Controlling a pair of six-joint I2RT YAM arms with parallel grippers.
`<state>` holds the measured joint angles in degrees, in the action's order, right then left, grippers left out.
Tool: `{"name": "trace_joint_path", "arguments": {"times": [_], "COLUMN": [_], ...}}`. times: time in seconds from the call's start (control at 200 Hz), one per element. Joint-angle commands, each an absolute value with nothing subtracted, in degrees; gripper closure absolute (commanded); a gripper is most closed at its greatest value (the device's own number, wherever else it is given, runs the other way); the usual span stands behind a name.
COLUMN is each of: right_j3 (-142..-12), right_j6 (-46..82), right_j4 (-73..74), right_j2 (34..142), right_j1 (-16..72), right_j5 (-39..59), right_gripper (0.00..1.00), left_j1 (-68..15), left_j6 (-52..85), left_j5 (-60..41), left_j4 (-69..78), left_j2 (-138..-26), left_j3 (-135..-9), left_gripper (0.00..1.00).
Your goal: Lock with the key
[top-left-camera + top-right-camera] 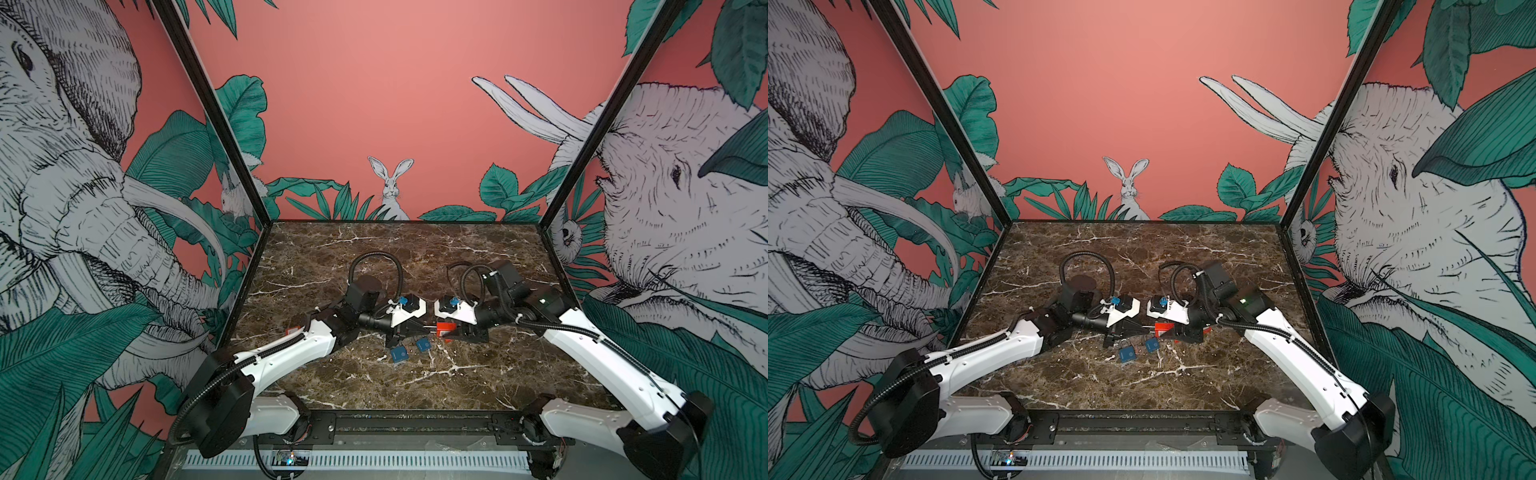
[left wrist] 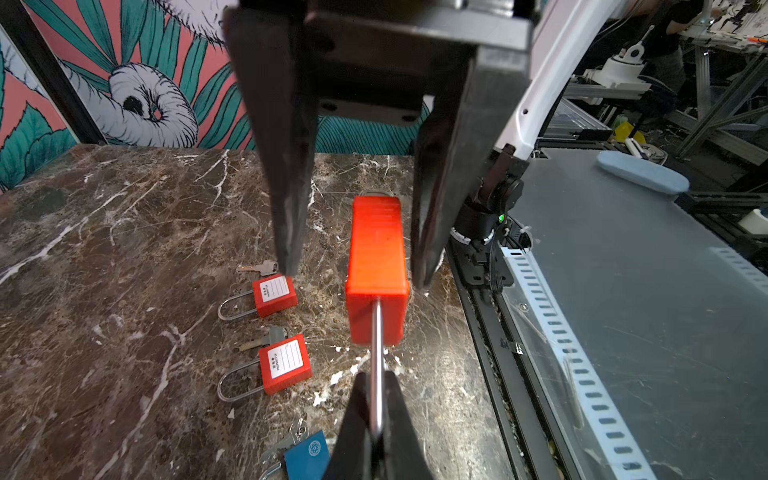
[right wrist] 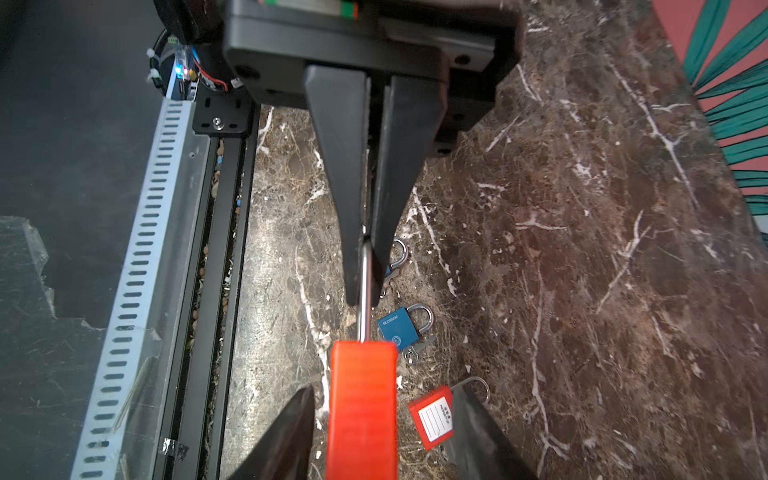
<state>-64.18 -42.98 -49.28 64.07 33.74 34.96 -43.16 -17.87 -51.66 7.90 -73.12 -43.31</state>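
Closest to the lens, our left arm [image 1: 286, 351] and right arm [image 1: 582, 340], white with black joints, reach in from the front edge over a brown marble worktop [image 1: 374, 257] and meet nose to nose near its middle. Our right hand [image 2: 355, 276] is released. Its fingers stand apart on either side of a red padlock [image 2: 376, 266], with a gap showing on each side. Our left hand [image 3: 363, 286] is clenched on the padlock's steel shackle [image 2: 377, 353] and carries the lock level between the two hands, apparently clear of the worktop. Spare red padlocks [image 2: 274, 293] and blue padlocks [image 1: 399, 354] lie on the worktop nearby, with small keys [image 2: 259, 268] just beside the red ones. A grey sliver shows at the red body's far end. We cannot tell whether it is the key.

We judge the step in hand to be the right hand taking hold at the keyhole end. To do it well, the left hand should hold firm so the lock cannot sag or spin. The right hand should stay in line with the shackle and close squarely on flat faces. It should then turn gently about the lock's long axis and never pry sideways. If the grip slips, the lock would likely drop among the spares.
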Motion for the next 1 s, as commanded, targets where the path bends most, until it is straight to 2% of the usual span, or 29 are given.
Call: {"name": "trace_joint_path", "arguments": {"times": [0.0,0.18,0.37,0.8,0.995], "right_j3": [-66.7,-69.3,-74.5,-73.4,-72.8], "right_j6": [-43.6,-41.4,-40.8,-40.8,-41.8], "right_j4": [-57.0,-63.3,-69.6,-71.5,-71.2], "right_j2": [60.8,59.0,64.7,69.8,71.8], "right_j1": [32.2,29.8,27.6,27.6,27.6], "right_j5": [36.9,35.7,39.0,44.6,45.9], "right_gripper": [0.47,0.52,0.62,0.70,0.76], "left_j1": [-42.4,-42.4,-42.5,-42.7,-43.4], "left_j6": [-19.8,-20.8,-22.3,-23.2,-23.2], "left_j5": [-54.4,-56.1,-56.3,-54.7,-54.0], "left_j4": [7.2,6.9,4.9,4.5,4.7], "left_j2": [-70.8,-70.2,-69.7,-69.6,-70.4], "left_j3": [-45.8,-45.6,-46.1,-46.8,-47.1], "left_gripper": [1.00,1.00,1.00,1.00,1.00]}}
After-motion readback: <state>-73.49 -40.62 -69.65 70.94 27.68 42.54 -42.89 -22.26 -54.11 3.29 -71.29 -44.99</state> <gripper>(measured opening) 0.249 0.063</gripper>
